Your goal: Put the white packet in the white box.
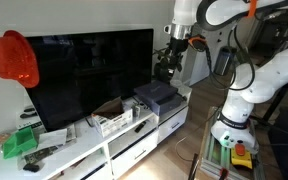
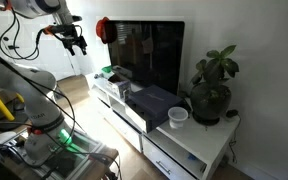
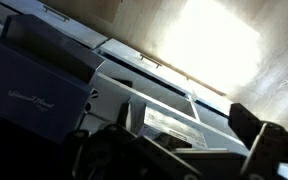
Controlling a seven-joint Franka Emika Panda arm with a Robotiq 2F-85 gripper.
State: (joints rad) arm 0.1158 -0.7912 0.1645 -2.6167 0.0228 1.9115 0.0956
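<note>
The dark two-fingered Robotiq gripper (image 1: 167,62) hangs high in the air on the white Franka arm, above the long white drawer cabinet (image 1: 134,145), well apart from everything on it. In the wrist view its dark fingers (image 3: 269,140) stand wide apart at the lower edge with only the cabinet top and the white open box showing between them, so it is spread and carries nothing. The small white open-top cardboard box with printed sides (image 1: 115,122) sits on the cabinet top in front of the large black flat television screen (image 1: 89,75), just beside the dark grey flat-topped box (image 1: 156,94), which lies nearer the gripper. The small flat whitish packet cannot be made out in any view; whether a pale patch inside the white box in the wrist view is it, I cannot tell. A red cap (image 1: 14,58) hangs by the screen's far corner, and a green potted plant (image 2: 212,85) stands at the cabinet's other end.
</note>
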